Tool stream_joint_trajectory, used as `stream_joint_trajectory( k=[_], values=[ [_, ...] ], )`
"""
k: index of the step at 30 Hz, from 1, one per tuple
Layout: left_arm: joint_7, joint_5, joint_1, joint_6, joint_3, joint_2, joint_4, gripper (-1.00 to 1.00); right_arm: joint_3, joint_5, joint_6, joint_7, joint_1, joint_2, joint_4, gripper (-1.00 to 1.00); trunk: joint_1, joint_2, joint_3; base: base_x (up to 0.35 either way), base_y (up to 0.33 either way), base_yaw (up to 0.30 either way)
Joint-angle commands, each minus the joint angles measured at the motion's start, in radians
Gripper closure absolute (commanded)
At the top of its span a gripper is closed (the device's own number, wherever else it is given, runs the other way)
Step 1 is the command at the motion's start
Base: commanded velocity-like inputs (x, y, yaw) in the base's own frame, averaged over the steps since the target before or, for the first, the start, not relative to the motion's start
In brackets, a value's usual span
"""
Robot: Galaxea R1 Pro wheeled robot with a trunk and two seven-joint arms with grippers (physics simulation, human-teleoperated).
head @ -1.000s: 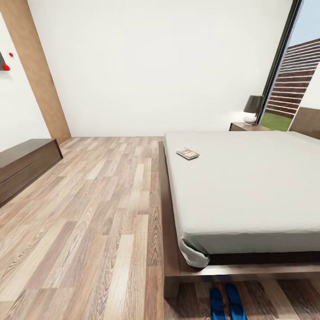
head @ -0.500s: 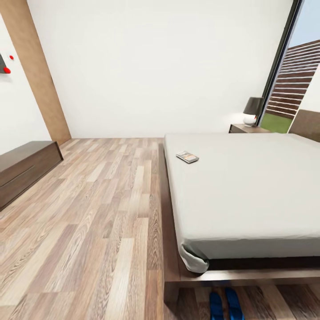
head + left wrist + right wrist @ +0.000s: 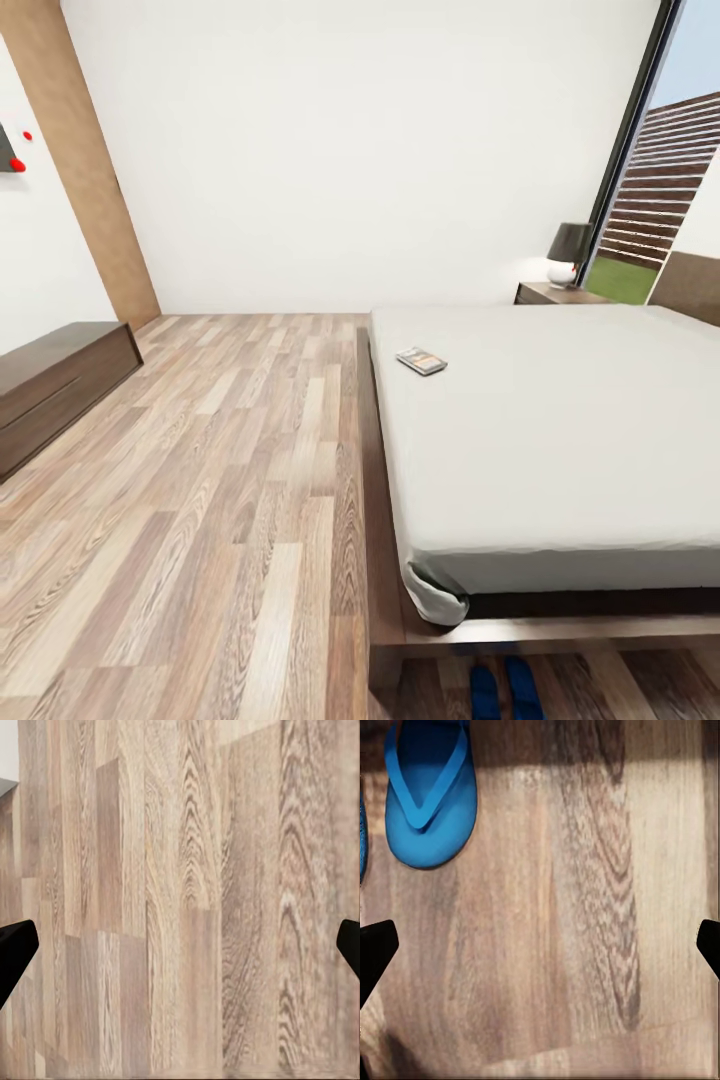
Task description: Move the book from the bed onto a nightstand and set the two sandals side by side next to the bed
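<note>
While the book (image 3: 421, 360) lies on the bed (image 3: 560, 430), both end effectors (image 3: 180, 952) (image 3: 540, 949) hang wide over the floor (image 3: 200, 480).

Legible text: none. The book (image 3: 421, 361), lying on the bed (image 3: 560, 430), has a cover too small and blurred to read. No labels, brands, numbers or signs can be read on any other surface.
</note>
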Motion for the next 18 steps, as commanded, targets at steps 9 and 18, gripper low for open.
stream_joint_trajectory(
  k=[9, 18],
  values=[
    [-0.054, 0.048, 0.041, -0.040, -0.008, -0.039, 0.000, -1.00, -0.009, 0.009, -0.003, 0.004, 0.004, -0.001, 0.005, -1.00, -0.035, 0.063, 0.027, 0.000, 0.000, 0.000],
    [-0.089, 0.062, 0.055, -0.055, -0.007, -0.067, 0.001, -1.00, -0.010, 0.008, -0.018, 0.002, 0.052, -0.001, 0.029, -1.00, -0.069, 0.126, 0.056, 0.000, 0.000, 0.000]
  ],
)
